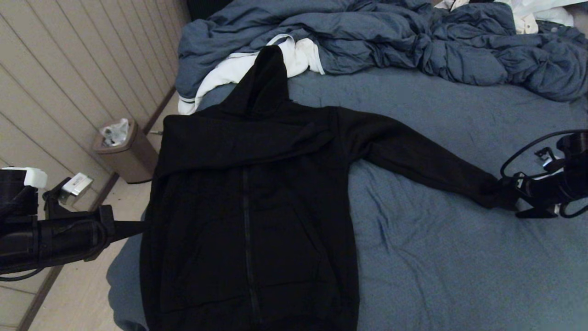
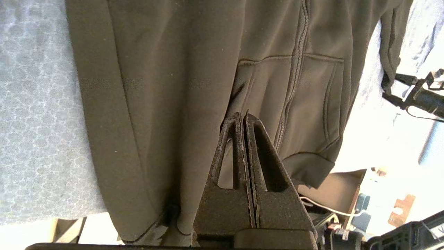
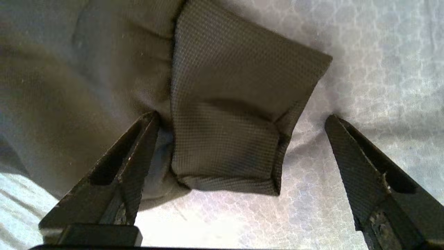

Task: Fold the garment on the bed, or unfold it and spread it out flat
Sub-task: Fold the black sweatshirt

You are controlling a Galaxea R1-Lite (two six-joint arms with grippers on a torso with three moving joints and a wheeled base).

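A wide bed with a slate-blue sheet fills the scene. The black zip-front garment lies front-up on it, hood pointing away from the robot. One sleeve stretches toward the right gripper, whose fingers are spread wide, the ribbed cuff lying flat on the sheet between them. The left gripper, fingers pressed together and empty, sits at the garment's opposite side edge. Beyond the hood lie a white cloth and a rumpled blue-grey duvet.
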